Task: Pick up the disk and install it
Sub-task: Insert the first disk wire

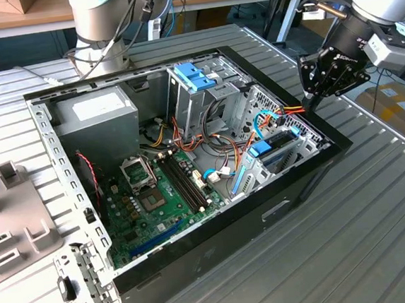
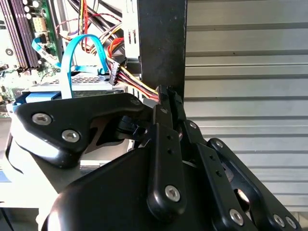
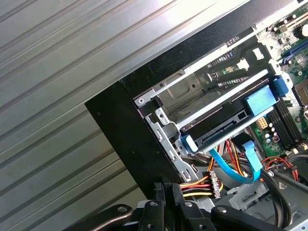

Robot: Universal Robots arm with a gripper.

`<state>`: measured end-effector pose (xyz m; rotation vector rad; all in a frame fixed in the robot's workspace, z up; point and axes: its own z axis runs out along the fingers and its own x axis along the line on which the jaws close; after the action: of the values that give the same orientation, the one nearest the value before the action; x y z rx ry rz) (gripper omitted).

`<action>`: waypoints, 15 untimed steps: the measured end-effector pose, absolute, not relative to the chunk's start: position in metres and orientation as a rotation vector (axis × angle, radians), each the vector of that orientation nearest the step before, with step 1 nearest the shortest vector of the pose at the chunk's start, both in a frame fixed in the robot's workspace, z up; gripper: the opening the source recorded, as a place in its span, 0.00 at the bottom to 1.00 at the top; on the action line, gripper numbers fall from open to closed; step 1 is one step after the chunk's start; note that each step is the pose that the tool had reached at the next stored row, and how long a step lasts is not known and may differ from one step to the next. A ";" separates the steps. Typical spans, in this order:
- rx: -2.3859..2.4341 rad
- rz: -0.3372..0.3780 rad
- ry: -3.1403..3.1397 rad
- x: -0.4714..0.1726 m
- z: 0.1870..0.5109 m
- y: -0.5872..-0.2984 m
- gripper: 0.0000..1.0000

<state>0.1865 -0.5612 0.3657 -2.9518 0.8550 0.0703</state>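
The disk (image 1: 278, 145) lies in the drive bay at the open computer case's corner on the exterior view's right, with blue rails along its sides. Its dark edge (image 3: 219, 130) shows in the first wrist view and its top (image 2: 84, 83) in the second. A blue data cable (image 3: 236, 168) loops up from it. My gripper (image 1: 310, 101) hangs just over the case's black rim beside the bay. Its fingertips (image 2: 167, 92) are pressed together on the red, yellow and orange power cable (image 3: 197, 185), whose black connector (image 3: 214, 180) hangs free of the disk.
The case (image 1: 292, 207) lies open on a ribbed metal table (image 1: 380, 235). Inside are a grey power supply (image 1: 93, 115), a green motherboard (image 1: 160, 198) and a cage with a blue latch (image 1: 195, 78). A grey fixture (image 1: 9, 211) and a metal bracket (image 1: 82, 279) lie at the exterior view's left.
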 end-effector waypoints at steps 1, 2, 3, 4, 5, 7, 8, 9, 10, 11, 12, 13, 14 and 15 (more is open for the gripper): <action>-2.952 0.070 0.855 0.187 0.367 -0.561 0.17; -2.950 0.071 0.855 0.187 0.369 -0.561 0.17; -2.950 0.071 0.854 0.186 0.370 -0.561 0.17; -2.949 0.071 0.854 0.187 0.370 -0.561 0.17; -2.947 0.072 0.854 0.186 0.371 -0.561 0.17; -2.945 0.073 0.853 0.186 0.371 -0.561 0.17; -2.944 0.073 0.853 0.186 0.371 -0.561 0.17; -2.943 0.074 0.852 0.186 0.371 -0.561 0.17; -2.942 0.074 0.852 0.186 0.371 -0.561 0.17; -2.940 0.075 0.851 0.185 0.371 -0.561 0.17; -2.939 0.075 0.851 0.185 0.371 -0.561 0.17; -2.938 0.076 0.851 0.185 0.371 -0.561 0.17; -2.938 0.076 0.851 0.185 0.371 -0.561 0.17; -2.938 0.076 0.851 0.185 0.371 -0.561 0.17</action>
<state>0.1853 -0.5611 0.3714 -2.9378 0.8506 0.0762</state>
